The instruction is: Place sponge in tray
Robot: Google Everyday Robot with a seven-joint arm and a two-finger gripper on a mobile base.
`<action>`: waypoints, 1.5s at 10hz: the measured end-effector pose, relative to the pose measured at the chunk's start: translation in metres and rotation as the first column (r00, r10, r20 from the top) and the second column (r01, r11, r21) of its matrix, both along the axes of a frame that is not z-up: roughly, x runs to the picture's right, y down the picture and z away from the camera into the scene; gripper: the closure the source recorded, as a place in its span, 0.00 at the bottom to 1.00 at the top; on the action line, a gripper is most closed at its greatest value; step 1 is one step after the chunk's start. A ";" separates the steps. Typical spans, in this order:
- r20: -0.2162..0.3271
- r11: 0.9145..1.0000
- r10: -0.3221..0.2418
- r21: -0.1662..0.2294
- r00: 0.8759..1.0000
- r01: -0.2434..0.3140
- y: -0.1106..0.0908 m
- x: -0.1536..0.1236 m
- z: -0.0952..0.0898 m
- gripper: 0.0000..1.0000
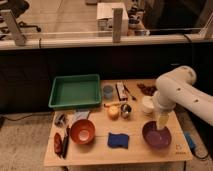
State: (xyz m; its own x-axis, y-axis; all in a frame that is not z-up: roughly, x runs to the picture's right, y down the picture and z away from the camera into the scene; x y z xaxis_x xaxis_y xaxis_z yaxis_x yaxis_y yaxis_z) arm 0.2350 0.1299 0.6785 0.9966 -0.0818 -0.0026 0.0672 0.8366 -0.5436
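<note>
The dark-blue sponge [118,140] lies flat on the wooden table [130,156] near the front edge, between the orange bowl [82,131] and the purple bowl [156,135]. The green tray [76,92] sits empty at the table's back left. My white arm comes in from the right. The gripper [162,123] hangs over the purple bowl, to the right of the sponge and apart from it.
A light-blue cup [108,91] stands right of the tray. A white cup [147,104], a small orange object [114,112], a can [126,110] and small packets sit mid-table. Red and black utensils [61,144] lie at the front left. A dark wall runs behind.
</note>
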 end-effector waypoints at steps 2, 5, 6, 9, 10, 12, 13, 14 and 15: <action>0.018 0.999 -0.038 -0.002 0.999 0.038 0.009 -0.012 -0.001 0.20; 0.060 0.996 -0.086 -0.001 0.995 0.086 0.021 -0.031 0.003 0.20; 0.074 0.995 -0.099 0.000 0.992 0.099 0.025 -0.044 0.005 0.20; 0.118 0.989 -0.148 0.005 0.982 0.148 0.040 -0.064 0.008 0.20; 0.129 0.987 -0.157 0.005 0.979 0.158 0.045 -0.067 0.010 0.20; 0.153 0.985 -0.171 0.009 0.973 0.172 0.053 -0.075 0.017 0.20; 0.165 0.983 -0.182 0.011 0.969 0.183 0.057 -0.084 0.021 0.20; 0.178 0.981 -0.193 0.014 0.965 0.193 0.061 -0.093 0.023 0.20; 0.192 0.979 -0.203 0.016 0.960 0.204 0.067 -0.100 0.026 0.20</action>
State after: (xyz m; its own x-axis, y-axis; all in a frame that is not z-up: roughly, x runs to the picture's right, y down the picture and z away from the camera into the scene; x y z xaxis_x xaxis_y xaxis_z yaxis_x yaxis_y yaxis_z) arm 0.1349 0.1969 0.7044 0.9408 -0.2824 0.1877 0.3390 0.7923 -0.5073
